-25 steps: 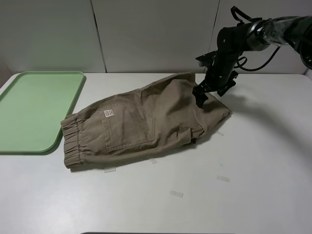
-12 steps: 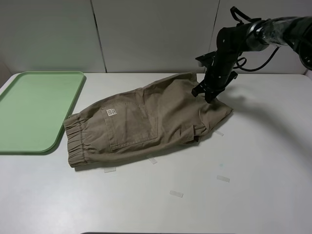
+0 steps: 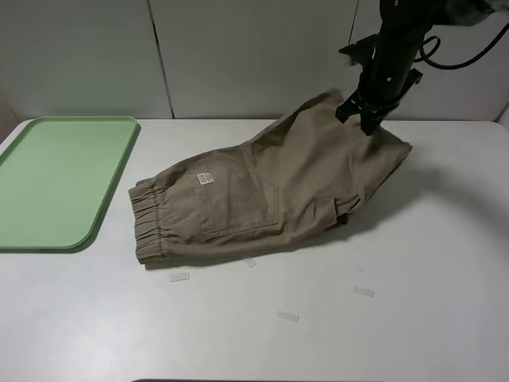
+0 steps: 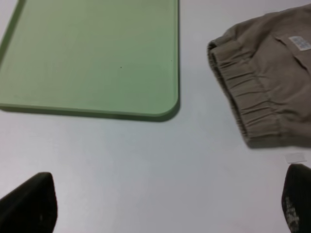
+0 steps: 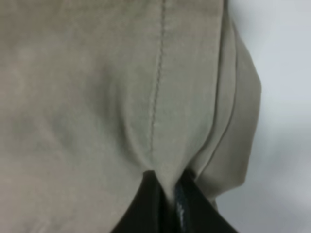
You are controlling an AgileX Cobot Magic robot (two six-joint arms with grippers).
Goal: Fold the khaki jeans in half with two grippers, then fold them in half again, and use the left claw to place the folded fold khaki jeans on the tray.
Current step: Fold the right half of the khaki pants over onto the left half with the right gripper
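Observation:
The khaki jeans [image 3: 262, 195] lie across the middle of the white table, elastic waistband toward the tray, white label on the back pocket. My right gripper [image 3: 367, 118] is shut on the leg-hem end and holds it lifted off the table at the back right. In the right wrist view its fingertips [image 5: 167, 194] pinch a fold of the khaki cloth [image 5: 97, 87]. The left claw [image 4: 165, 204] is open and empty above bare table, near the waistband [image 4: 243, 109] and the tray [image 4: 92, 53]. The mint-green tray [image 3: 56, 179] lies at the left, nothing on it.
Several small pieces of clear tape [image 3: 287, 316] lie on the table in front of the jeans. A grey panelled wall [image 3: 238, 56] stands behind the table. The right arm's cable hangs at the upper right.
My right gripper has risen and moved right and back with the hem, dragging the whole garment to the right; the waistband has slid away from the tray.

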